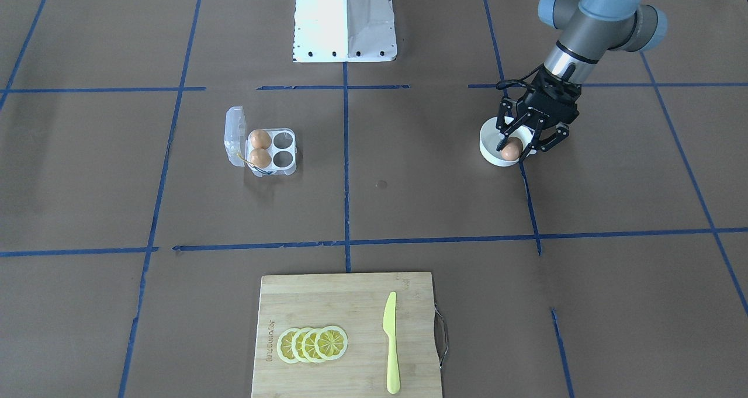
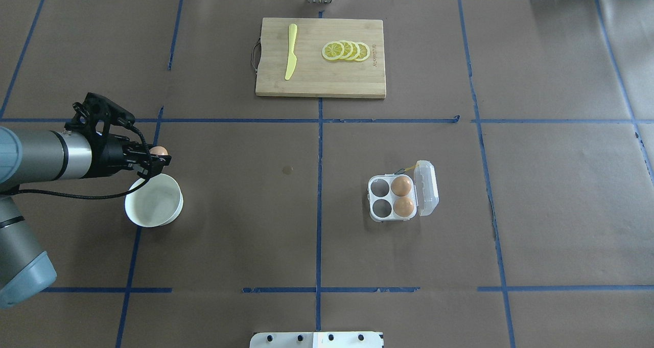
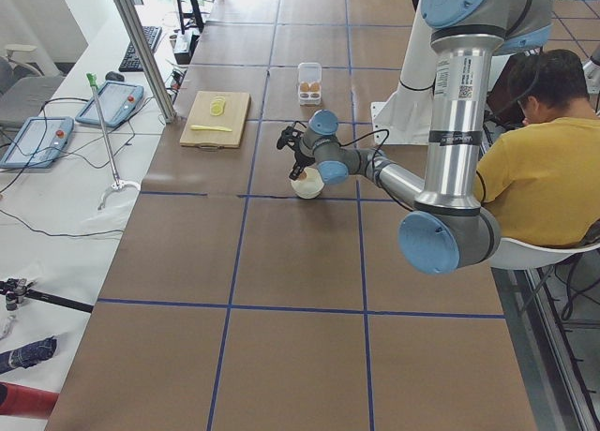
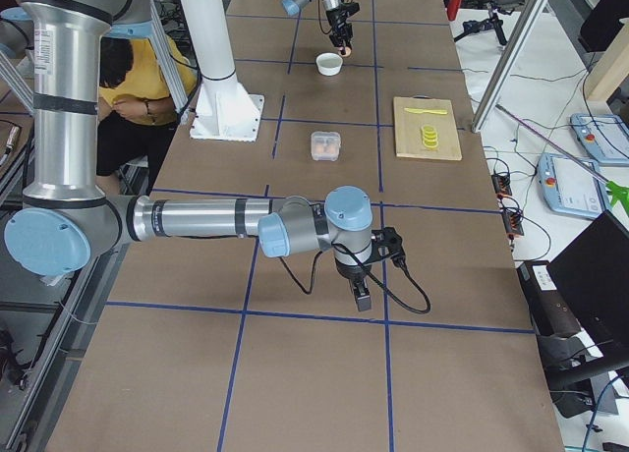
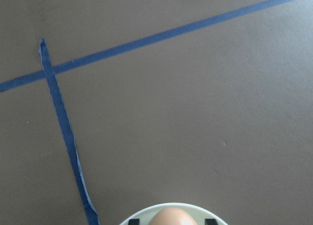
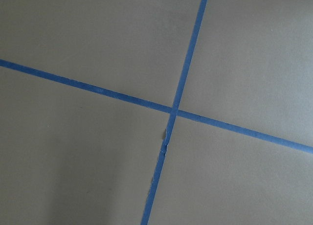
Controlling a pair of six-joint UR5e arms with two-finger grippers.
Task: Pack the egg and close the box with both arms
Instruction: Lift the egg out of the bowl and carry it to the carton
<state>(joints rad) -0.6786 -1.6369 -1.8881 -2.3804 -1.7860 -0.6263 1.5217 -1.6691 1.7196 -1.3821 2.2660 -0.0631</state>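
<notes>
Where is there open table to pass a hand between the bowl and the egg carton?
The stretch between the white bowl and the egg carton is bare, as is the strip between carton and cutting board. It is crowded only at the bowl, where the left tool holds an egg above it.

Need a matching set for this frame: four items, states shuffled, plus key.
Items:
1. lone egg
2. white bowl
3. egg carton
4. yellow knife

States:
A. lid open, two cups filled
B. lying on the cutting board
C. empty, on the table
D. gripped by the left gripper

Pairs: 1-D, 2-C, 3-A, 4-B
</notes>
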